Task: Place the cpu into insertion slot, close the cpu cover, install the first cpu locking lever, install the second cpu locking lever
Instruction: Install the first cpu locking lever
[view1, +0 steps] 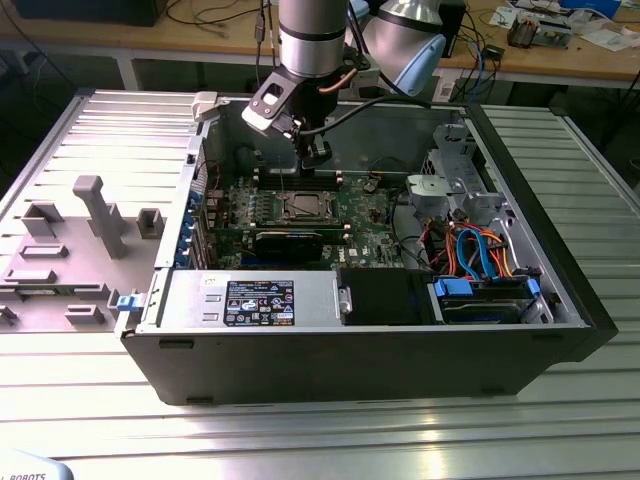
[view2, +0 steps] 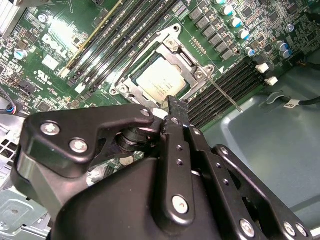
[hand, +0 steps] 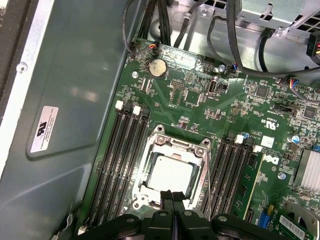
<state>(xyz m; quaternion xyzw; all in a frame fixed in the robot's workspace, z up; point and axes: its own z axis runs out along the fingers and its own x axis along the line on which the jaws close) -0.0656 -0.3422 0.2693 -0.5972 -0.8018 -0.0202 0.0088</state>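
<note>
The cpu (hand: 170, 175) lies flat in the socket on the green motherboard (hand: 200, 110), its silvery top facing up; it is also seen as cpu (view2: 159, 82) and cpu (view1: 300, 207). The cpu cover (hand: 176, 145) is a metal frame lying down around the chip, also in view as cpu cover (view2: 178, 50). A thin locking lever (view2: 224, 94) juts out from one side of the socket, and another wire lever (view2: 131, 60) runs along the opposite side. My gripper (hand: 171, 196) hovers just over the socket's edge, shut with nothing between its fingertips; it also shows as gripper (view1: 316, 152).
Black memory slots (hand: 117, 155) flank the socket on both sides. The case wall (hand: 75, 90) rises close by. Cables (hand: 235, 45) hang at the board's end, and a drive cage (view1: 460, 180) with orange and blue cables stands at the exterior view's right. A grey fixture plate (view1: 80, 230) lies outside the case.
</note>
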